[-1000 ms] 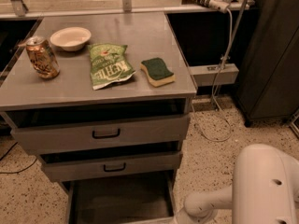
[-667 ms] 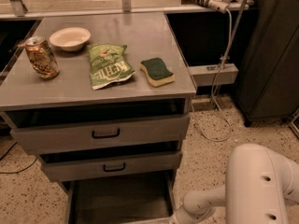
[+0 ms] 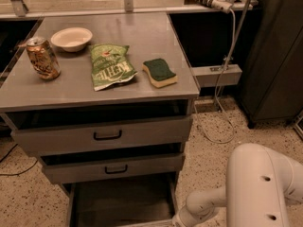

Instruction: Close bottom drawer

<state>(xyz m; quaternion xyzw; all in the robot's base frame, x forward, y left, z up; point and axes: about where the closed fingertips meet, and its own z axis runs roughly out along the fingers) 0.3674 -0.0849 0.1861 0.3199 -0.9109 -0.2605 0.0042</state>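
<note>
Grey metal bottom drawer [image 3: 120, 200] lies open; rounded white arm [image 3: 255, 188] beside it; hand past lower edge, state untellable.

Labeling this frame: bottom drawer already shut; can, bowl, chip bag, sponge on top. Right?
No: the camera view shows the bottom drawer open, pulled out. The can, bowl, chip bag and sponge are on top. The gripper is out of frame, beyond the arm at bottom right.

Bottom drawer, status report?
Gripper out of frame past the bottom edge; arm low at the drawer's right side. Bottom drawer pulled open, not yet closed. Nothing seen blocking it.
</note>
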